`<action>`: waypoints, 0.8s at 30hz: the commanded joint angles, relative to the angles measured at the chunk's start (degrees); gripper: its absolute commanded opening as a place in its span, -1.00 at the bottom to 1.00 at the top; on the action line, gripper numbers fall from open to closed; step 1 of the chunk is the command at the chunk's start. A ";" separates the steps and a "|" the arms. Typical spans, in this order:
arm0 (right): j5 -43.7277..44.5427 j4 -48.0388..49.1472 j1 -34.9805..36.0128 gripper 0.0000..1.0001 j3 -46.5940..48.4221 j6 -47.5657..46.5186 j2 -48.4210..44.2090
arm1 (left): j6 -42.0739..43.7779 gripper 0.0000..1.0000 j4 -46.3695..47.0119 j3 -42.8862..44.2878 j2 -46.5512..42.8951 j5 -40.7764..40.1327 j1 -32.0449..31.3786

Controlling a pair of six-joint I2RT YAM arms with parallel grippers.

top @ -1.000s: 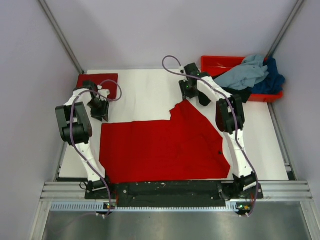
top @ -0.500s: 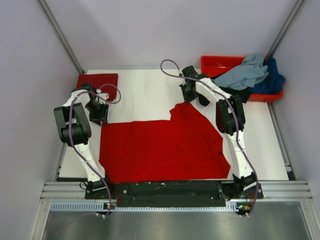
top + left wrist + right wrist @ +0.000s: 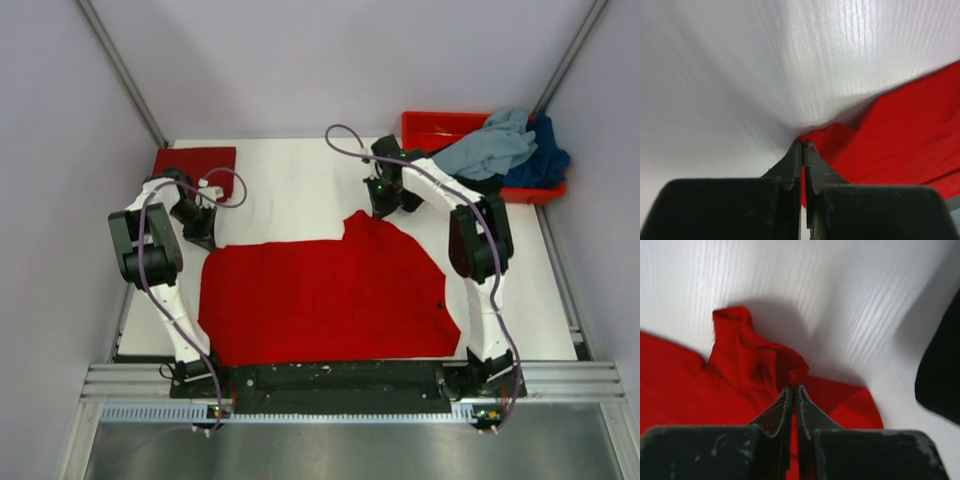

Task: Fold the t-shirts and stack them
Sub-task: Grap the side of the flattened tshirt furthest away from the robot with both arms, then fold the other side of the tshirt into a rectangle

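Note:
A bright red t-shirt (image 3: 320, 300) lies spread flat across the middle of the white table (image 3: 290, 180). My left gripper (image 3: 203, 238) is at its far left corner. In the left wrist view the left gripper (image 3: 803, 145) is shut, with the red cloth (image 3: 900, 130) pinched between its tips. My right gripper (image 3: 383, 210) is at the shirt's far right corner. In the right wrist view the right gripper (image 3: 792, 386) is shut on a bunched fold of the red cloth (image 3: 745, 355). A darker red t-shirt (image 3: 195, 160) lies folded at the back left.
A red-orange plastic tray (image 3: 430, 125) stands at the back right. It holds a heap of grey-blue (image 3: 490, 145), dark blue (image 3: 548, 160) and black (image 3: 480, 188) t-shirts. Black cloth (image 3: 942, 375) shows at the right edge of the right wrist view. Grey walls enclose the table.
Both grippers have gone from open to shut on the bright red shirt's far corners. The right arm has shifted slightly up and nearer, bunching the far right corner.

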 commanded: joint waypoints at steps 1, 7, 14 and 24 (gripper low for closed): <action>-3.80 -0.42 0.60 -1.00 -7.06 0.99 -15.07 | 4.08 -1.00 -3.18 1.44 -4.24 3.51 1.12; -4.50 -1.39 0.34 -1.00 -24.02 4.42 -32.46 | 13.47 -1.00 -6.60 -2.33 -15.41 9.22 1.12; -4.77 -9.12 0.25 -1.00 -41.87 11.80 -50.23 | 23.85 -1.00 -12.84 -9.54 -22.01 9.93 1.12; -2.31 -12.64 0.07 -1.00 -53.84 15.32 -57.90 | 32.30 -1.00 -13.38 -20.09 -28.61 1.85 1.03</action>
